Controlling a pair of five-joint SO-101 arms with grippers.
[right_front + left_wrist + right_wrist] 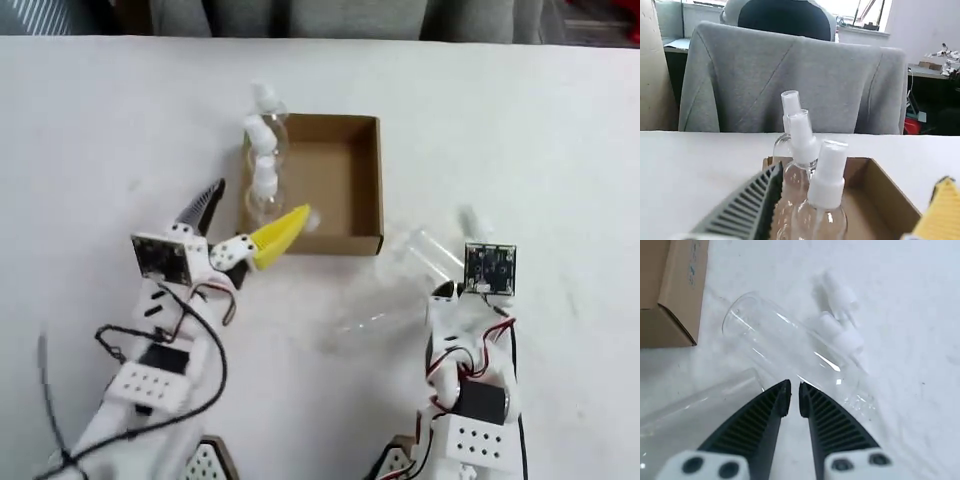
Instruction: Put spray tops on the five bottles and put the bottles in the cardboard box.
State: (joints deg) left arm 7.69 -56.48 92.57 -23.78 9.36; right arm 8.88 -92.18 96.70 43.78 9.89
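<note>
Three topped bottles (264, 165) being contained at cardboard box (380, 180) left wall; left gripper (260, 200) being held wide open. Right gripper (793, 387), almost closed, empty, being held over lying bottle (785, 347) off box front-right corner; reopening probably being needed for grasp.

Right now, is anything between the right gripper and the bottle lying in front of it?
Nothing visible. The right gripper sits tip-first at the lying bottle; a second bottle lies alongside, not between them.

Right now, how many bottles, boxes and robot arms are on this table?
standing bottles in the cardboard box: 3
lying bottles on the table: 2
cardboard box: 1
robot arms: 2
total: 8
</note>
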